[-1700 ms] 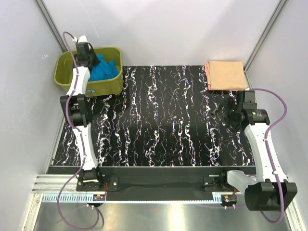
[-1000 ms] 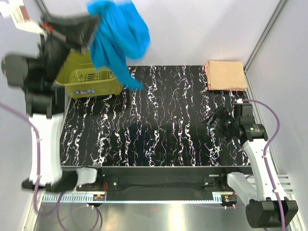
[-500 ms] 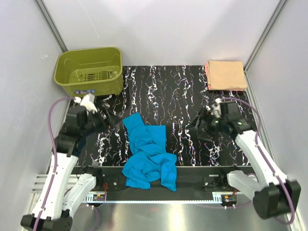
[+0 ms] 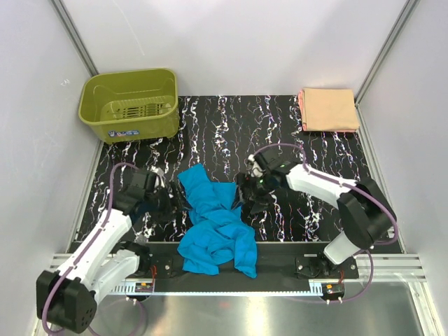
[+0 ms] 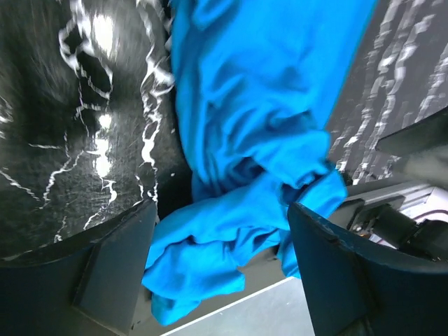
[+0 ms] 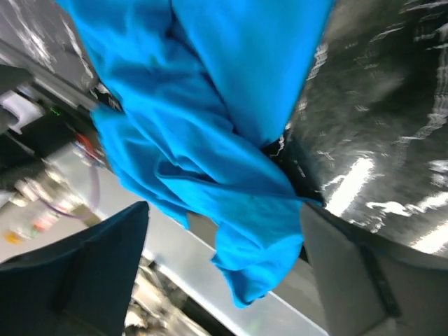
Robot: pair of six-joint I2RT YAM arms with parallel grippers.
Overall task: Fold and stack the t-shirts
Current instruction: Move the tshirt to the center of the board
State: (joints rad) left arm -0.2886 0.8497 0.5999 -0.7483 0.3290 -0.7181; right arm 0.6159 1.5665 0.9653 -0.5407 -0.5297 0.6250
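T-shirt (image 4: 213,225) in turquoise-blue, crumpled at 6 o'clock and flanked by both arms.

The turquoise t-shirt is spread from the middle of the black marbled table (image 4: 280,140) down to its near edge, over which the lower folds are draped onto the rail. The left gripper (image 4: 170,200) is set at the cloth's 9 o'clock edge and the right gripper (image 4: 250,197) at its 3 o'clock edge. In both wrist views the jaws are seen spread wide with nothing pinched, and blue cloth is seen ahead of them. Bare marble is seen from the shirt to the far edge at 12 o'clock. The peach t-shirt (image 4: 327,109) is laid folded in the 1 o'clock corner and the olive-green basket (image 4: 140,127) at 11 o'clock, both well apart from the arms.
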